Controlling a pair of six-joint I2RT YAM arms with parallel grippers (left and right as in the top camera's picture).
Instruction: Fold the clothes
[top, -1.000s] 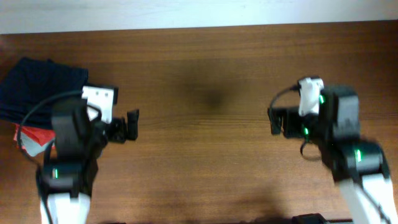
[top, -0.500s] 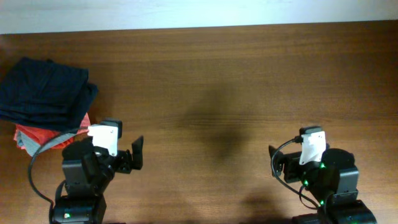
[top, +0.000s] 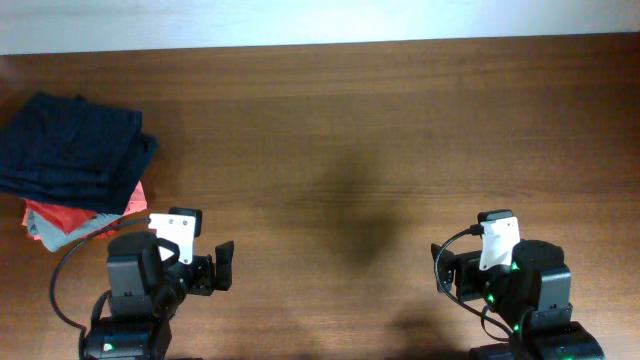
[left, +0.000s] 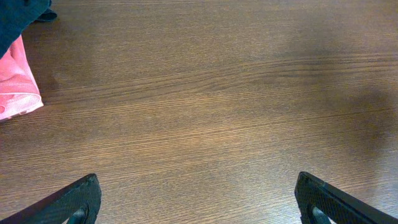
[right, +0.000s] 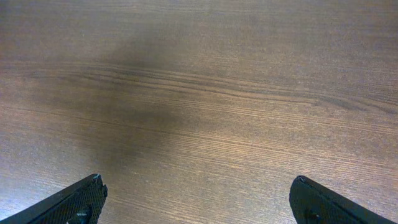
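Overhead takes in the whole bench (top: 350, 110): the clothes (top: 75, 150) lie folded at its far left, navy and on top of a small stack, with a red garment (top: 75, 213) and a pale one (top: 42, 236) poking out beneath along the near edge. Both arms sit low at the near edge, the left fingers (top: 222, 266) near the stack but apart from it, the right fingers (top: 441, 272) well away across the bare wood. From above, each pair is seen edge-on and the gap is hard to judge. The wrist views settle it: on the left, two dark tips (left: 71, 200) stand at opposite lower corners, spread wide and empty, and only a navy corner (left: 22, 15) and a strip of pink cloth (left: 15, 81) show at upper left. The right wrist view shows its tips (right: 74, 200) equally wide and empty, over wood grain and a soft shadow (right: 143, 118), with no cloth in sight.
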